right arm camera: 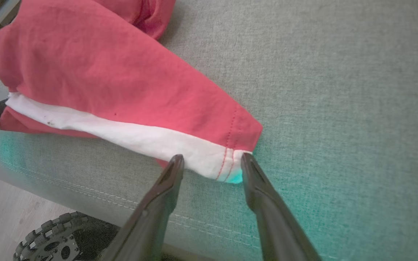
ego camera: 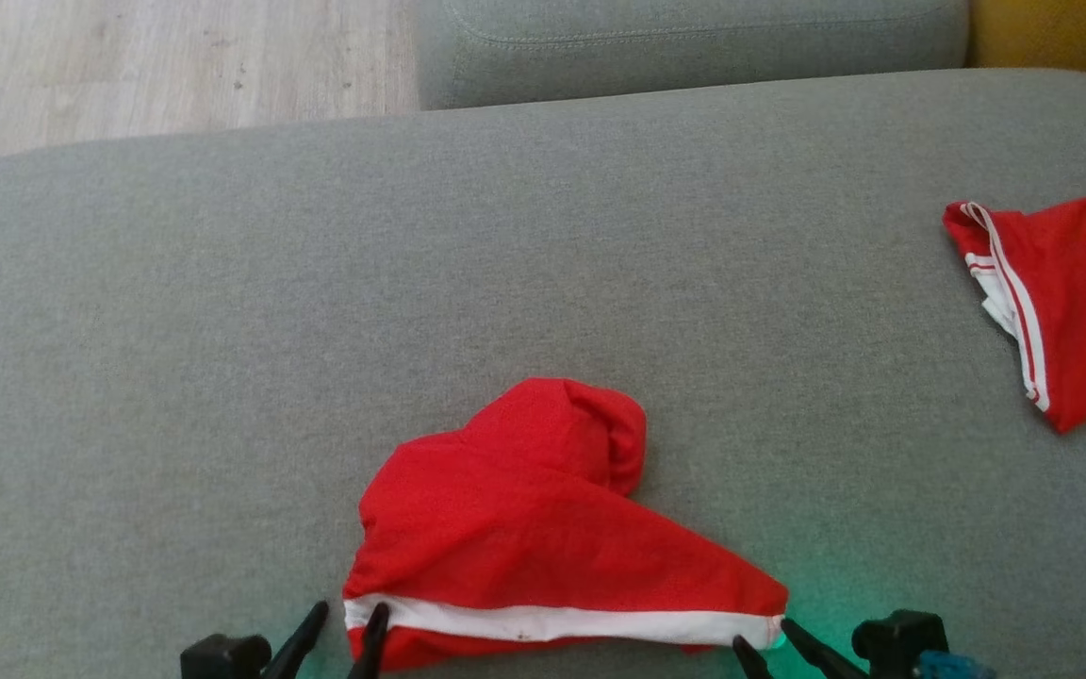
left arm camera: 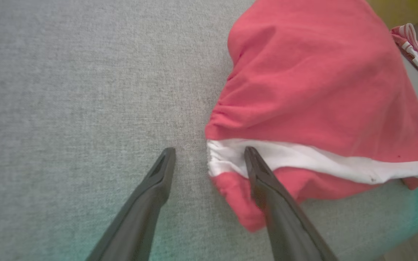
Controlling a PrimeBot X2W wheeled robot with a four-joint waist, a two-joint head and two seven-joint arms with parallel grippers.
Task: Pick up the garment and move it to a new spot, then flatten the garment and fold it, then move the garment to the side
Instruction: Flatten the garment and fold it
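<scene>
The red garment is lying bunched at the near edge of the grey cushion, its white band running along that edge; the left pincer is gaping, one finger over the band's left end, the other over bare cushion; the right pincer is gaping astride the band's right corner; bare cushion is stretching wide beyond; a second red garment is lying well apart at the right.

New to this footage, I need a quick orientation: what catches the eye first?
A bunched red garment with a white band lies at the near edge of the grey cushion. The left gripper and right gripper straddle the band's two ends, jaws open. A second garment, also red, lies at the far right.
</scene>
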